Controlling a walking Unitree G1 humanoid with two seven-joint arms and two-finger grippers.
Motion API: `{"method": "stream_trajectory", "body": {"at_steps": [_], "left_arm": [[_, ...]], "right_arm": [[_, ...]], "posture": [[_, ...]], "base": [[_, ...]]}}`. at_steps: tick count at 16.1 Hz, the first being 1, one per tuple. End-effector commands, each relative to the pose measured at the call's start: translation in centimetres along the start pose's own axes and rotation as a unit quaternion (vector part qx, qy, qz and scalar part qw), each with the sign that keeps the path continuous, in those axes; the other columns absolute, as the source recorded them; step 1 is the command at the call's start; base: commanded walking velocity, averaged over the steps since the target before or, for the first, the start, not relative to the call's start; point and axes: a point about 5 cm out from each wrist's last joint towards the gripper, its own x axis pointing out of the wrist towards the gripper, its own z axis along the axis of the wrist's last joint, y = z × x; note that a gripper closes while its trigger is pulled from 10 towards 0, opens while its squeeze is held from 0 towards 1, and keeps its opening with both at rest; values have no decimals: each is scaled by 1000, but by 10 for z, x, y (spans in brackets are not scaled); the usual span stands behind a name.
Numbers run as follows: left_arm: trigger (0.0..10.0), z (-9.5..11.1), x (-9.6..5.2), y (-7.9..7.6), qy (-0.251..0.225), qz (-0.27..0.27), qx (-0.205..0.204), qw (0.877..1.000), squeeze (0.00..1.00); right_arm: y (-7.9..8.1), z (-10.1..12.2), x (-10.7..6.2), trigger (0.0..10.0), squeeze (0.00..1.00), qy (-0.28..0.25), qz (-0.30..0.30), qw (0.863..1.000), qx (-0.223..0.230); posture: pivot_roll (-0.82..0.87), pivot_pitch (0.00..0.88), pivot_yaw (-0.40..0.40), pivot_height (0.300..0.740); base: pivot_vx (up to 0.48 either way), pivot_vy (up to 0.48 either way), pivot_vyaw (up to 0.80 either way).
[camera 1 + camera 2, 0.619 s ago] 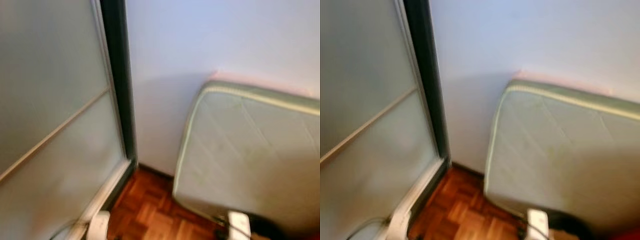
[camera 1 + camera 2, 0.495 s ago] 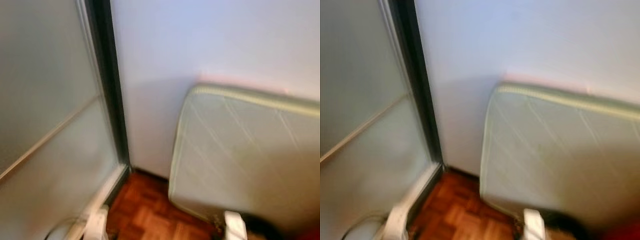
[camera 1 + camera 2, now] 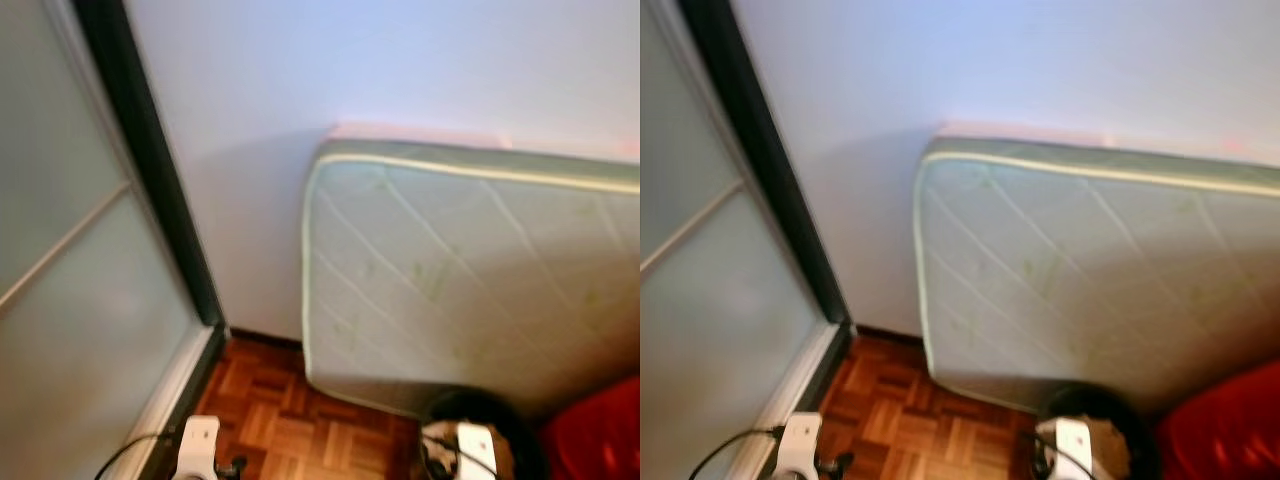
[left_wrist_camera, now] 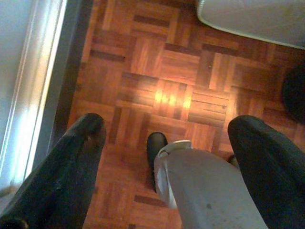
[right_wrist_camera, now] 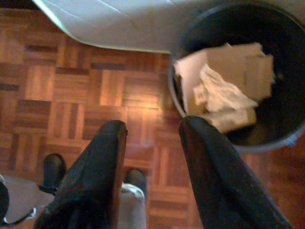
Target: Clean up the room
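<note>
A black bin point(image 5: 248, 71) holding cardboard and crumpled paper point(image 5: 224, 90) stands on the parquet floor point(image 4: 167, 86), against the foot of a mattress point(image 3: 470, 290) leaning on the wall point(image 3: 350, 70). The right gripper point(image 5: 152, 138) hangs beside it, fingers apart, holding nothing. The left gripper point(image 4: 167, 133) hangs wide open and empty near a glass door point(image 3: 70, 300).

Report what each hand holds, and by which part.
Nothing. The left hand is open over bare parquet; the right hand is open above the floor beside the bin of cardboard and paper.
</note>
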Motion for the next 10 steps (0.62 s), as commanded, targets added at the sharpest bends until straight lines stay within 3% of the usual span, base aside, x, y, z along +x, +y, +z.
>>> {"method": "stream_trajectory", "body": {"at_steps": [1,3,5,9,10], "left_arm": [[10000,-5,-2,3,6,6,-1,1000,0],[10000,-3,-1,3,2,1,17,1000,0],[10000,0,0,2,-3,2,8,1000,0],[10000,4,0,2,-10,3,15,1000,0],[10000,4,0,2,-12,3,17,1000,0]], "right_arm": [[3,2,1,10000,0,-1,3,1000,-1],[4,2,1,10000,0,0,3,1000,-2],[4,3,1,10000,0,0,3,1000,-2],[5,3,2,10000,0,0,4,1000,-6],[5,3,2,10000,0,0,4,1000,-7]], "posture": [[32,0,-47,740],[31,0,-46,740],[30,0,-48,740],[35,0,-54,740],[35,0,-54,740]], "base": [[0,0,-788],[0,-180,-788],[0,-420,-788],[0,0,-786],[0,-371,-781]]}}
